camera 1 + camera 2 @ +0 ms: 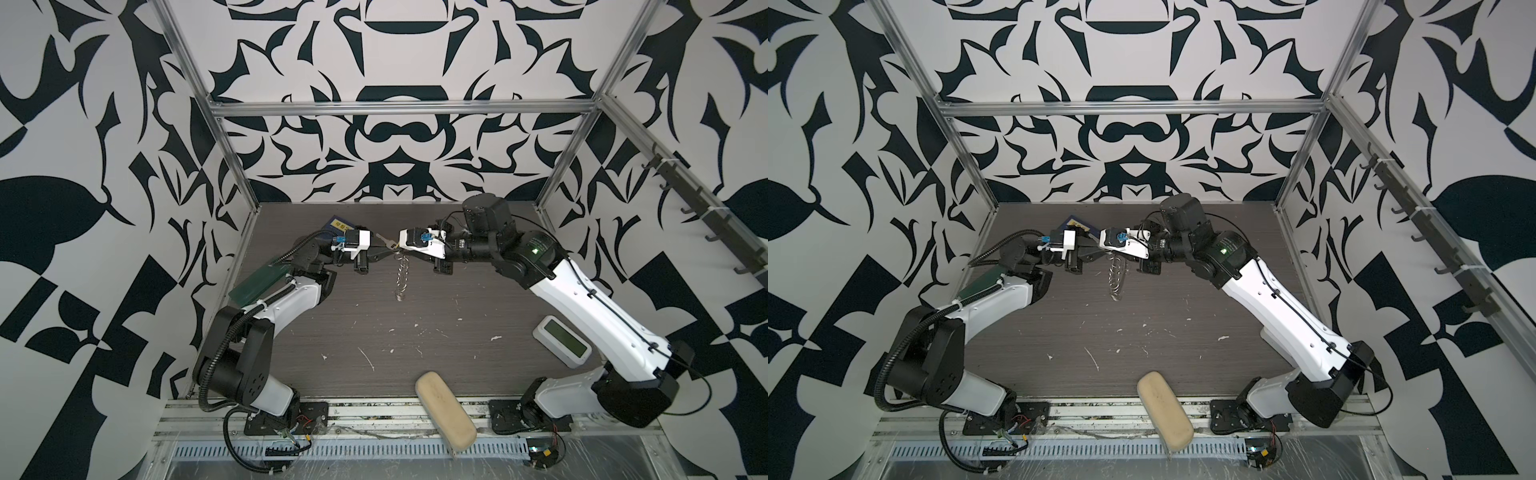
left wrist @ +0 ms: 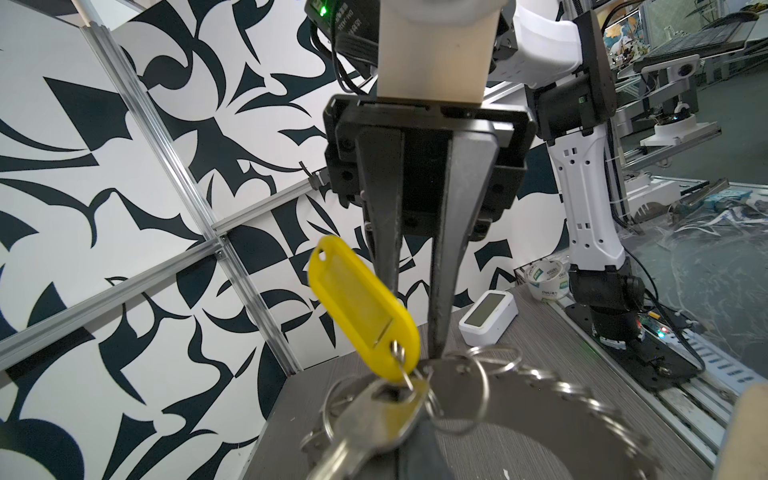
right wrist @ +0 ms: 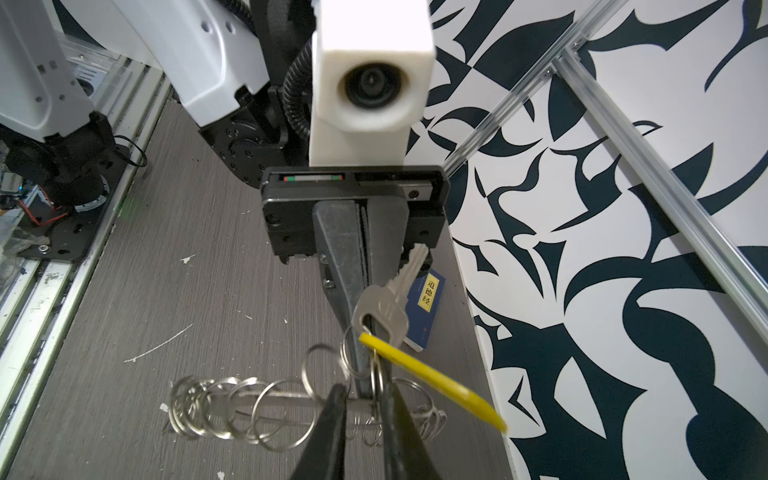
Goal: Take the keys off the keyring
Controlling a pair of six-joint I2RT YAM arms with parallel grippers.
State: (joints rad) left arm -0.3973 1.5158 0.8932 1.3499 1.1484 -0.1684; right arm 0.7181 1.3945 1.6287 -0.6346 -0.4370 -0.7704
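Nearest me, the beige pad overhangs the front edge of the desk, well apart from the work. Further in, the keyring is held by one side of its rim and shows edge-on in both top views. Whether its free end touches the desk I cannot tell.

That is my worry. If either grip slackens during a pull, the whole disc could drop or swing, and the loose wire rings fringing its rim could snag the wrong thing.

At the far side of the rim the left gripper has its jaws fully closed on the metal. The right gripper reaches in from the opposite side, jaws narrowed to a slim gap around the rim where the small rings crowd — whether they pinch anything I cannot tell.

The keys hang right there between the two grippers: a silver key and a translucent yellow tag, apparently on one small split ring threaded onto the disc. The tag juts out stiffly and could foul the jaws.

Beyond, a blue book lies on the desk.
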